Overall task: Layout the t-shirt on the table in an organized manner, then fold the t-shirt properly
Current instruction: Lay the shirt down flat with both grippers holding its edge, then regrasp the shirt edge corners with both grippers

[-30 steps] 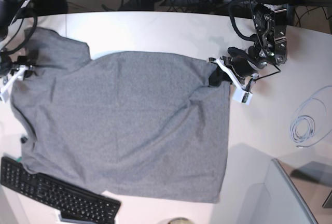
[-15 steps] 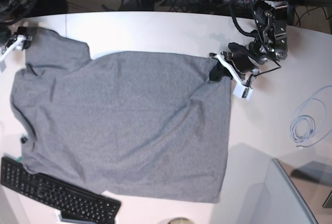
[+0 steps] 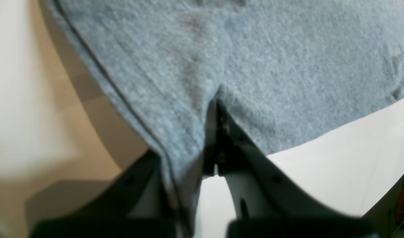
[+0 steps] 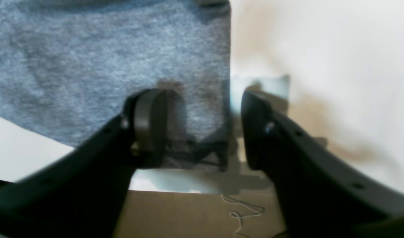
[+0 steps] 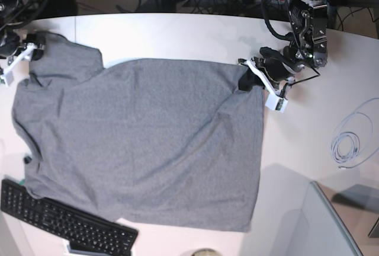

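The grey t-shirt (image 5: 142,143) lies spread flat over the white table (image 5: 177,37), its far-left sleeve pointing to the table's back left. My left gripper (image 5: 244,83) is at the shirt's back right corner, shut on the fabric. In the left wrist view the cloth (image 3: 287,66) is pinched between the closed jaws of that gripper (image 3: 216,138). My right gripper (image 5: 29,51) is at the far-left sleeve. The right wrist view shows it (image 4: 202,129) open, its fingers straddling the straight edge of the shirt (image 4: 89,66).
A black keyboard (image 5: 65,223) lies at the front left, partly under the shirt's edge. A coiled white cable (image 5: 346,146) rests at the right. A grey box (image 5: 331,226) fills the front right corner. Cables hang behind the table.
My right gripper has moved from the shirt's left side to the far-left sleeve end, and its jaws stand wider. The left gripper has kept its hold, shifting slightly toward the back.
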`<state>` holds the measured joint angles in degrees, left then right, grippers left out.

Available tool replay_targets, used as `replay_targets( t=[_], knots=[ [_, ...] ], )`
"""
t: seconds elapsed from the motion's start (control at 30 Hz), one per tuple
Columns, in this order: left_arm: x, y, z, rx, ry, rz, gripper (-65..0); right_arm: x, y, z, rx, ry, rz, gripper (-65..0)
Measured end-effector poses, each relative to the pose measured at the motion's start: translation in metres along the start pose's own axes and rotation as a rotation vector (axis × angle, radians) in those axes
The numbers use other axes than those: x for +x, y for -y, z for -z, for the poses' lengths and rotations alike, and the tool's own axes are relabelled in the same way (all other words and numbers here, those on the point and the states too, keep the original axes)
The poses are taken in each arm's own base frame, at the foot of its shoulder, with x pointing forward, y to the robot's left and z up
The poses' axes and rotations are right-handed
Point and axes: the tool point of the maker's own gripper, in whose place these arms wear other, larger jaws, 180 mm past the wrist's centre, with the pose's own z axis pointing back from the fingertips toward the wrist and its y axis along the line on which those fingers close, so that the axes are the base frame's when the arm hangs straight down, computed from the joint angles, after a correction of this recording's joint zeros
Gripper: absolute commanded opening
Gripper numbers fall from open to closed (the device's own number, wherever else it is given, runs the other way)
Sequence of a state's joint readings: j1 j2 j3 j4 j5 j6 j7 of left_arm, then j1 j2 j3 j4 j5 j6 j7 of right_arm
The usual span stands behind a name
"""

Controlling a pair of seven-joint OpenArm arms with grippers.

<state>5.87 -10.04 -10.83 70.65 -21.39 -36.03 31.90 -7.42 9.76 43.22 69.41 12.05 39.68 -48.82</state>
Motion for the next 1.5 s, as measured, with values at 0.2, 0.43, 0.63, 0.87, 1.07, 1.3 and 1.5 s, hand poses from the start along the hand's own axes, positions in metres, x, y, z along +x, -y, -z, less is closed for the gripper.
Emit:
replay_targets(
  t=[0.2, 0.43, 0.63, 0.87, 1.07, 1.3, 1.5],
  knots=[
    [0.0, 0.0, 0.0, 0.0, 0.0, -0.001, -65.0, -0.001, -0.006, 0.0, 0.014, 0.009, 0.003, -64.2],
    [-0.001, -0.001, -0.001, 0.003, -0.003, 0.002, -65.0, -0.043, -0.026, -0.029, -0.055, -0.08, -0.095, -64.5],
    [0.0, 0.003, -0.009, 0.003, 0.009, 0.029, -65.0, -0.026, -0.03, -0.048, -0.093, -0.031, -0.138, -64.5],
    [-0.002, -0.008, -0.015, 0.033, -0.004, 0.036, -65.0, -0.029, -0.03, -0.047, -0.092, -0.044, -0.136, -64.5],
    [-0.021, -0.02, -0.022, 0.097, -0.039, -0.008, -44.3, -0.03, -0.03, -0.047, -0.093, -0.047, -0.136, -64.5],
    [-0.006, -0.063, -0.05, 0.217, 0.051, -0.097, 0.0, -0.032, -0.029, -0.047, -0.093, -0.05, -0.136, -64.5],
    [0.001, -0.08, -0.089, 0.302, 0.123, -0.09, 0.0, -0.04, -0.028, -0.048, -0.095, -0.068, -0.134, -64.5]
  ],
)
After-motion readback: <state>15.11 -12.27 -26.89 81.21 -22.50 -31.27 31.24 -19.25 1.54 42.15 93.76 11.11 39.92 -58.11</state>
